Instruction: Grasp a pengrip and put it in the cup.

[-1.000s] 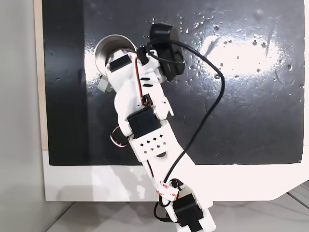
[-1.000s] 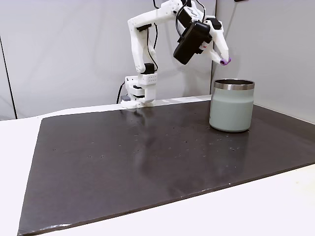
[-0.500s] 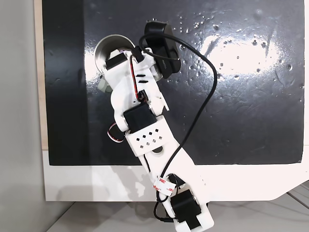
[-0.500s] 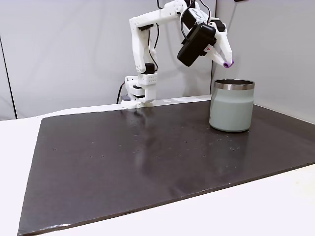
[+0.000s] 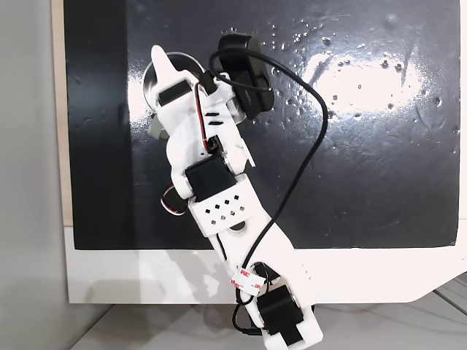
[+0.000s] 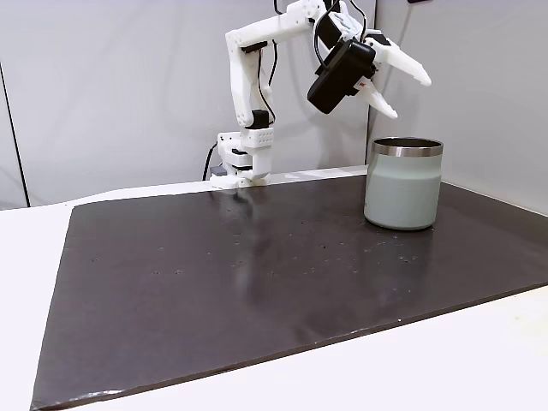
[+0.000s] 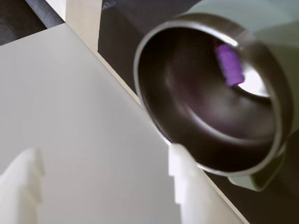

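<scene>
In the wrist view the two white fingertips [image 7: 182, 186] stand at the lower left and lower centre of the frame, spread wide with nothing between them. Up and to the right of them sits the cup [image 7: 154, 44], its steel mouth turned toward the camera, and inside it, at the upper right of the frame, is the pengrip [image 7: 229, 64]. Its long axis runs roughly top to bottom in that frame, and it seems to lie against the inner wall or floor (blur makes it hard to say which).

In the fixed view from the side, the gripper [image 6: 405, 87] hangs splayed apart at the upper right, above the cup's rim and slightly left of its centre. So the tube lies below the empty claw, already in the mug; the placing looks done, and the coming move probably only needs to clear the rim.
</scene>
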